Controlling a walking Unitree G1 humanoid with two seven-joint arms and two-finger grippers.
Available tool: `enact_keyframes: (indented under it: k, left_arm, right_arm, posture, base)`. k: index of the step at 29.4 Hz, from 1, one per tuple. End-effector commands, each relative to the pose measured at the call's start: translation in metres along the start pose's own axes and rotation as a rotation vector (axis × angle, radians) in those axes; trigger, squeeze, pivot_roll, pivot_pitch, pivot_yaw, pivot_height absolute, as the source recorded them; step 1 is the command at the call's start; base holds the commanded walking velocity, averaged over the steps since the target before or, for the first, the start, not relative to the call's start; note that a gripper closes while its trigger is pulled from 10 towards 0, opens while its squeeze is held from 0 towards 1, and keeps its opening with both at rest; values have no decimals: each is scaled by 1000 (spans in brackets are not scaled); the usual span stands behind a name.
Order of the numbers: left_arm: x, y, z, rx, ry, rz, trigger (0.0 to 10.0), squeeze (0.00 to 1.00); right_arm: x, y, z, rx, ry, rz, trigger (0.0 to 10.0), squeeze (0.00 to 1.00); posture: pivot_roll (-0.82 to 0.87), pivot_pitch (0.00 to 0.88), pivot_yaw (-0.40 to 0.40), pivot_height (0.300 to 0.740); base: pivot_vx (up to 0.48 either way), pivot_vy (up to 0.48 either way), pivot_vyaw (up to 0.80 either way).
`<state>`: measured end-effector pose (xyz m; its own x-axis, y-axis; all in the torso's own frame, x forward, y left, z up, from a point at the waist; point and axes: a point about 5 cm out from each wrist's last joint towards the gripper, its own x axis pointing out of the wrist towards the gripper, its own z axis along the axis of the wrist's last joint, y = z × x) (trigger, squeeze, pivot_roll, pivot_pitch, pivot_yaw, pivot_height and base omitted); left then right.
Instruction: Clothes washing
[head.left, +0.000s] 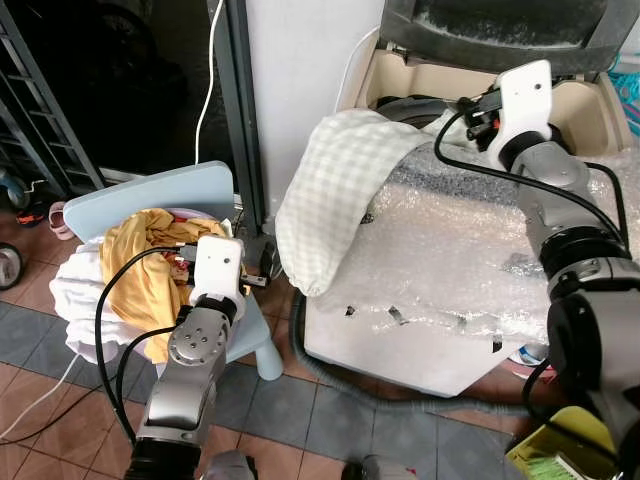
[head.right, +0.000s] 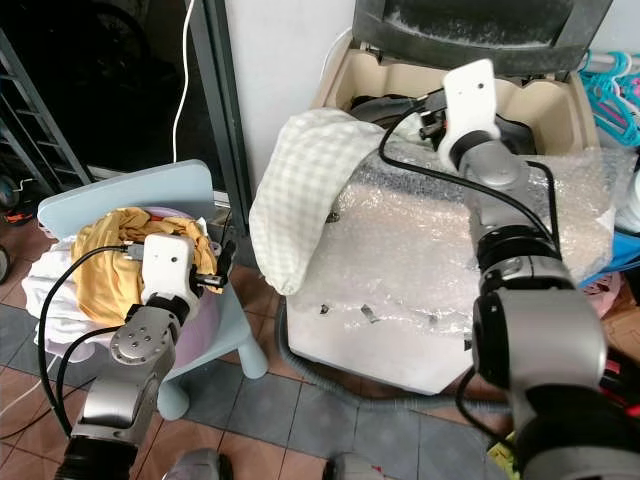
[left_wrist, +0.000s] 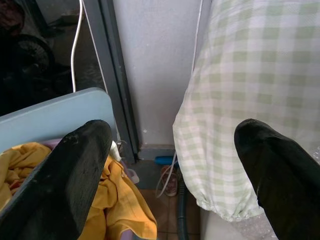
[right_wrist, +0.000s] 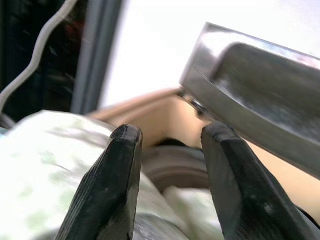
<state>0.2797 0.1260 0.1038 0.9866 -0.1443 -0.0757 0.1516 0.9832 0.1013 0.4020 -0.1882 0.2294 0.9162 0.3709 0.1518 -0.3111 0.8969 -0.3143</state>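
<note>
Right wrist view gives you the right gripper (right_wrist: 170, 165) empty, fingers moderately parted, arm stretched over the washing machine (head.left: 470, 300) opening. Checked cloth (head.left: 335, 190) drapes over the machine's front edge. Left gripper (left_wrist: 170, 175) spread wide, hovering above the yellow garment (head.left: 145, 265) on the blue chair (head.left: 150, 195).

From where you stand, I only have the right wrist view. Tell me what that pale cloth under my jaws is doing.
Observer: The green checked cloth hangs over the front corner of the washing machine, part inside the tub, part down the outside.
Operator: Report the right gripper's position.
Observer: The right gripper is over the tub opening, jaws open with nothing between them.
Operator: Now give me the left side.
Observer: The left gripper is open too, over a blue chair.
Operator: Say what's on it.
Observer: A yellow garment heaped on white laundry.
</note>
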Motion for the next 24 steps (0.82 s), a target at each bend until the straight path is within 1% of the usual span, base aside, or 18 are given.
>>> enact_keyframes:
  k: [1,2,4,5,6,7,9,10,12,13,14,15,16,19,21,24]
  left_arm:
    - [0,-3,-3,5,10,-14,10000,0]
    - [0,-3,-3,5,10,-14,10000,0]
    - [-1,-5,-3,4,10,-19,10000,0]
    - [-1,-5,-3,4,9,-20,10000,0]
    - [-2,-4,-2,5,7,-19,10000,0]
    - [-2,-4,-2,5,7,-19,10000,0]
    - [-4,-1,-1,12,7,-14,10000,0]
    - [-7,4,-3,23,15,-4,10000,0]
    - [-9,7,-5,29,23,3,10000,0]
    - [-11,8,-6,31,26,8,10000,0]
    - [-11,8,-6,31,26,8,10000,0]
    - [-11,8,-6,31,26,10,10000,0]
    - [-11,8,-6,30,26,12,10000,0]
    - [-11,6,-6,27,26,11,10000,0]
    - [-11,3,-5,23,25,6,10000,0]
    - [-10,3,-5,23,24,4,10000,0]
  right_arm:
    - [1,18,0,0,-36,100,10000,1000]
    - [1,18,0,0,-36,100,10000,1000]
    - [0,40,-16,10,3,115,10000,1000]
    - [-1,47,-22,6,13,115,10000,1000]
    - [-2,61,-33,-9,47,98,10000,1000]
    - [-2,61,-33,-9,47,98,10000,1000]
    - [-2,72,-41,-15,80,81,10000,1000]
    - [-2,80,-50,-9,140,56,10000,1000]
    - [-2,85,-56,-17,183,48,10000,1000]
    - [-3,88,-60,-20,216,38,0,604]
    - [-3,88,-60,-20,216,38,0,604]
    - [-4,90,-63,-24,238,40,0,75]
    - [-5,92,-66,-40,262,43,0,0]
    - [-6,94,-69,-61,284,42,0,0]
    - [-7,97,-74,-124,318,60,0,0]
    - [-9,94,-77,-131,345,47,0,0]
  posture:
    - [-47,0,-7,740]
    - [-47,0,-7,740]
    - [-36,0,-6,740]
    - [-36,0,-6,740]
    - [-19,0,-7,740]
    - [-19,0,-7,740]
    - [0,0,-12,740]
    - [4,0,-14,740]
    - [8,0,-17,740]
    - [13,0,-22,740]
    - [13,0,-22,740]
    - [14,0,-25,740]
    - [15,0,-27,740]
    - [13,0,-30,740]
    - [10,0,-29,740]
    - [9,0,-28,740]
  base:
    - [0,0,0]
    - [0,0,0]
    - [0,0,0]
    - [0,0,0]
    - [0,0,0]
    - [0,0,0]
    - [0,0,0]
    - [0,0,0]
    - [0,0,0]
    - [0,0,0]
    - [0,0,0]
    - [0,0,0]
    - [0,0,0]
    - [0,0,0]
    - [0,0,0]
    - [0,0,0]
